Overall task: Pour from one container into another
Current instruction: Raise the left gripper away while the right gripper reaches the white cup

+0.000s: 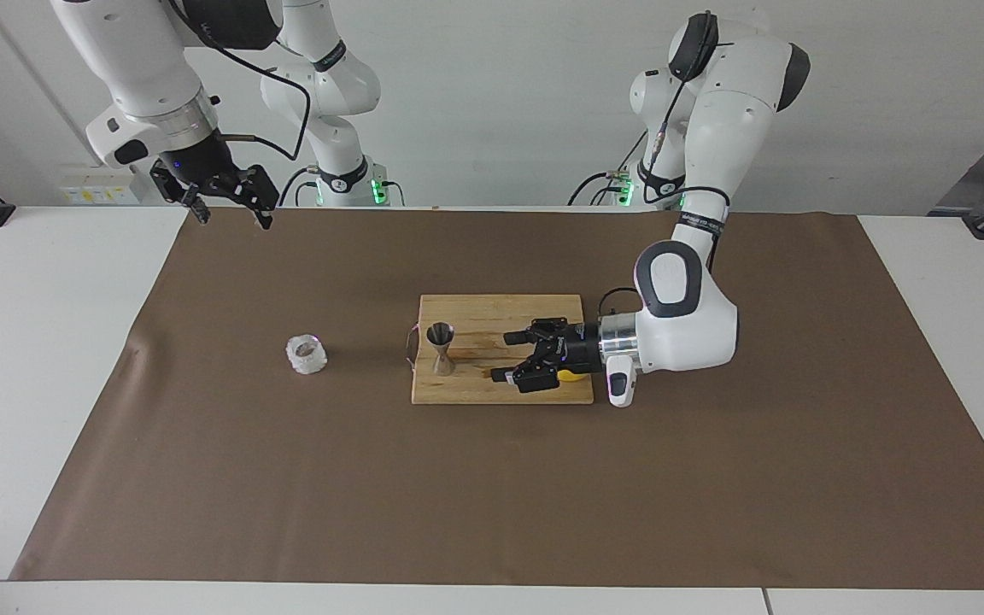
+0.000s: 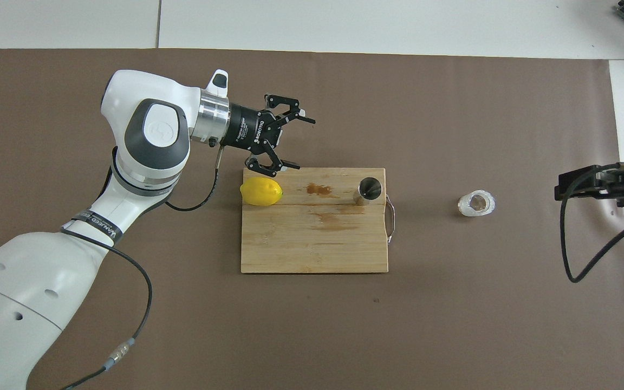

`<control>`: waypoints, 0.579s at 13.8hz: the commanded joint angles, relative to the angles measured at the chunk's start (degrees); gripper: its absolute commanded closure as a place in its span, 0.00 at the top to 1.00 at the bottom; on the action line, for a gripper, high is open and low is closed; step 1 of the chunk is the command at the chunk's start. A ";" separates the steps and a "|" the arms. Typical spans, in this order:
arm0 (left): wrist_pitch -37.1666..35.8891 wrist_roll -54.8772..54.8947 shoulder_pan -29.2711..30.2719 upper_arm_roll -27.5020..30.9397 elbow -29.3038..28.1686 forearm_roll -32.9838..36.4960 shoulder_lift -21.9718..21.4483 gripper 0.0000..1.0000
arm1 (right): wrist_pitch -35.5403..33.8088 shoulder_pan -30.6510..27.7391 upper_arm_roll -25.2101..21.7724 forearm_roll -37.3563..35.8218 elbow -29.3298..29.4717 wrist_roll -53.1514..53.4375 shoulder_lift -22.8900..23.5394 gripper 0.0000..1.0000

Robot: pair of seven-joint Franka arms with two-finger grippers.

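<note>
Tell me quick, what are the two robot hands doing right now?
Left gripper: open, holding nothing, just past the edge of the wooden board near the lemon.
Right gripper: open, holding nothing, waiting up in the air.

Crinkled cup and steel jigger, both upright and well apart

The whitish translucent cup (image 1: 306,354) stands mouth-up on the brown mat, left of centre in the facing view. The hourglass-shaped jigger (image 1: 441,348) stands near the centre, its open cone upward; overhead it is right of centre.
</note>
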 commanded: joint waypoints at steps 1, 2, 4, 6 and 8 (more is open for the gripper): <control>-0.82 3.76 -0.21 2.67 -0.35 3.48 -2.71 1.00 | 3.28 -0.17 0.17 1.66 -2.18 -4.37 -0.50 1.00; -0.64 4.99 -0.21 3.45 -0.44 4.45 -3.94 1.00 | 4.59 -0.17 0.26 1.66 -3.05 -7.44 -0.50 1.00; -0.29 8.06 -1.26 4.87 -0.44 15.99 -6.75 1.00 | 6.27 -0.17 0.35 1.75 -4.20 -15.08 0.20 1.00; -0.98 9.57 -1.35 4.26 -0.44 27.27 -10.26 1.00 | 8.37 -0.09 0.53 1.84 -5.17 -21.15 1.43 1.00; -4.05 9.75 -1.17 4.34 -1.14 28.36 -12.56 1.00 | 12.84 0.61 0.53 2.27 -8.76 -30.10 1.79 1.00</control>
